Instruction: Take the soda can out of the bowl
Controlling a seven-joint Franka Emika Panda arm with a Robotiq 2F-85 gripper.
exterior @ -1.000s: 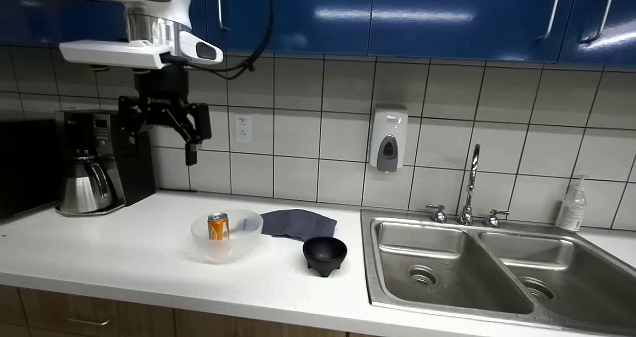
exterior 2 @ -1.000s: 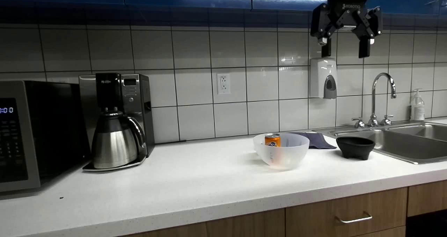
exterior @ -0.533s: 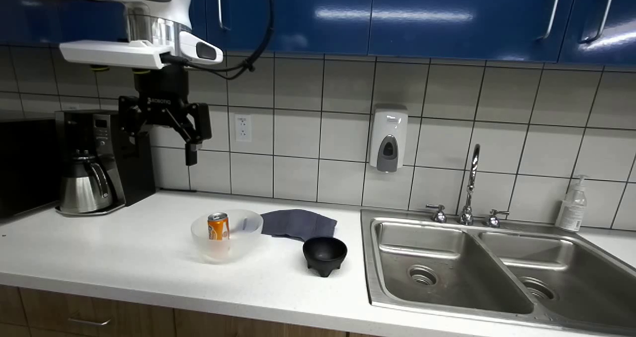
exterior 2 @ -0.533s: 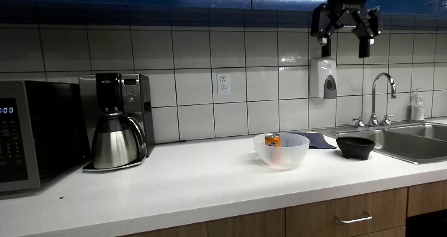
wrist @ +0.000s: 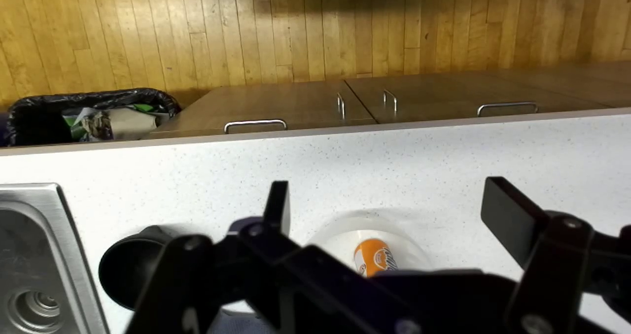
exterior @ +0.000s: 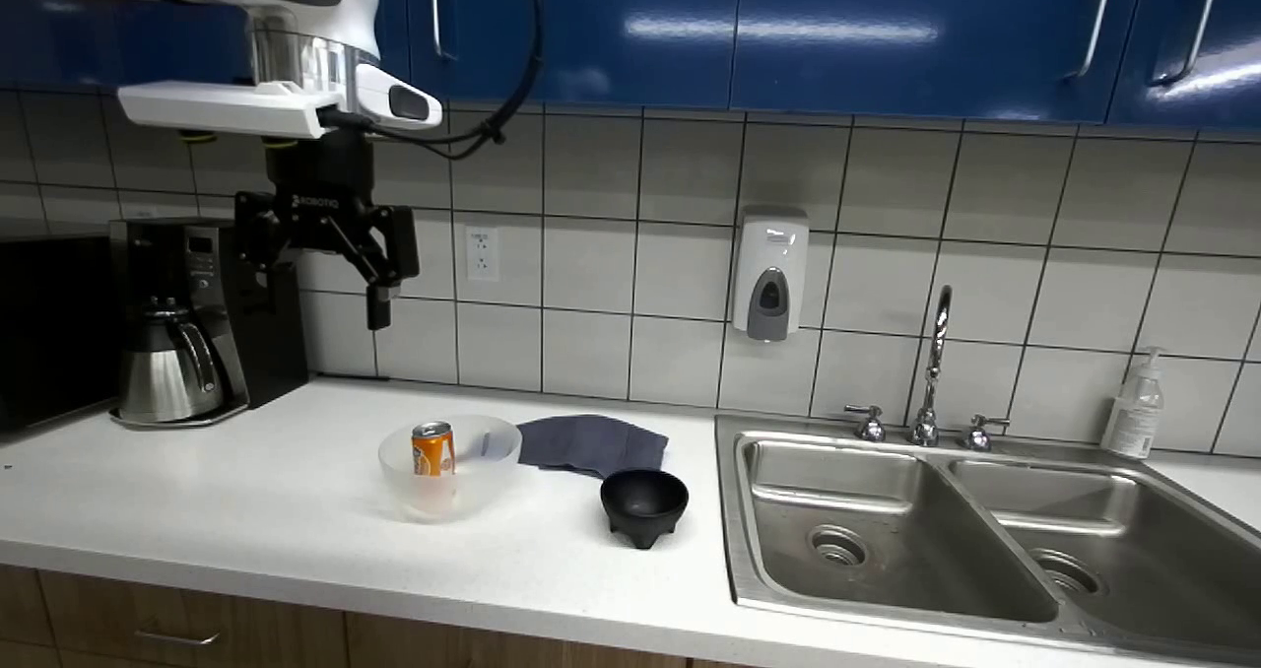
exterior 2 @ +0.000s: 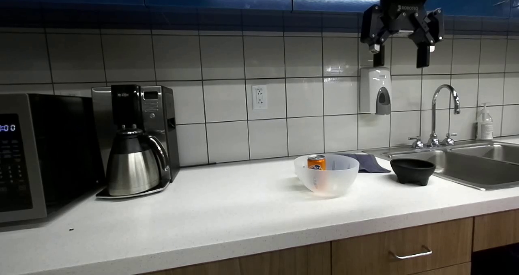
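Observation:
The orange soda can (exterior: 433,451) with a silvery top stands inside the translucent whitish bowl (exterior: 495,456) on the counter. Both also show in an exterior view, the can (exterior 2: 316,162) rising near the rim of the bowl (exterior 2: 342,179). My gripper (exterior: 320,299) is open and empty, high above the counter; it also shows in an exterior view (exterior 2: 401,58). In the wrist view, the can (wrist: 372,257) and bowl (wrist: 339,228) lie below, between the spread fingers (wrist: 390,203). The gripper body hides part of the can and bowl there.
A small black bowl (exterior: 644,505) and a dark folded cloth (exterior: 596,444) lie beside the bowl. The sink (exterior: 734,510) is beyond them. A coffee maker with pot (exterior 2: 134,167) and a microwave (exterior 2: 36,157) stand at the other end. Blue cabinets (exterior: 630,37) hang above.
My gripper has sunk by a very small amount. The can, the bowl and the other things have not moved, and the fingers stay open.

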